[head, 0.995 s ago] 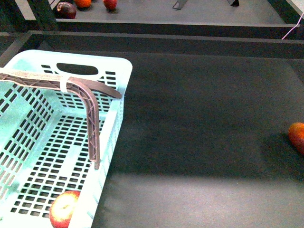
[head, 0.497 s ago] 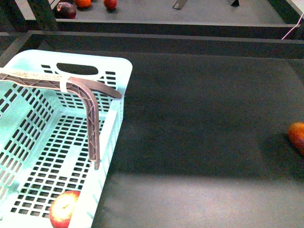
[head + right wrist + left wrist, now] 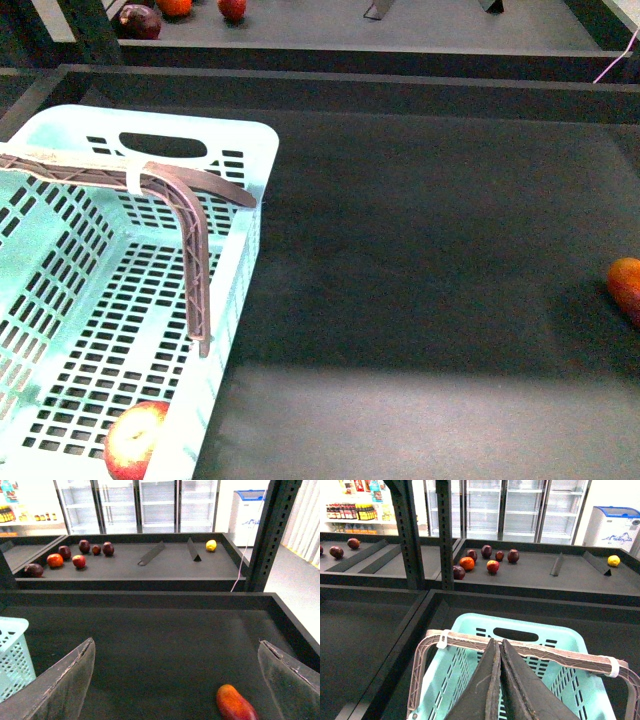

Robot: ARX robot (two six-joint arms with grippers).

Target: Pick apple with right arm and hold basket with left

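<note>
front view: the basket (image 3: pixel 60 270) sits on the dark table (image 3: pixel 420 280), its thin brown handle bent down along the inner side wall. the apple (image 3: pixel 135 440) lies on the basket floor, below the handle's end and apart from it. an orange-red fruit (image 3: pixel 626 287) rests far off to the other side. the right hand is not seen here.

left wrist view: the left hand (image 3: pixel 500 690) has its two dark pads pressed together with nothing between them, closed, above the basket (image 3: pixel 520 635) rim. the basket looks light but springy, so a hold at the stiff rim near the handle cut-out should steady it best.

right wrist view: the right hand (image 3: pixel 175 675) is spread wide and empty over bare table, the orange-red fruit (image 3: pixel 235 702) just ahead of it, the basket's corner (image 3: pixel 12 650) off to its side. the apple is not visible here. it looks firm, smooth and fairly heavy; gripping across its widest part seems safest.
</note>
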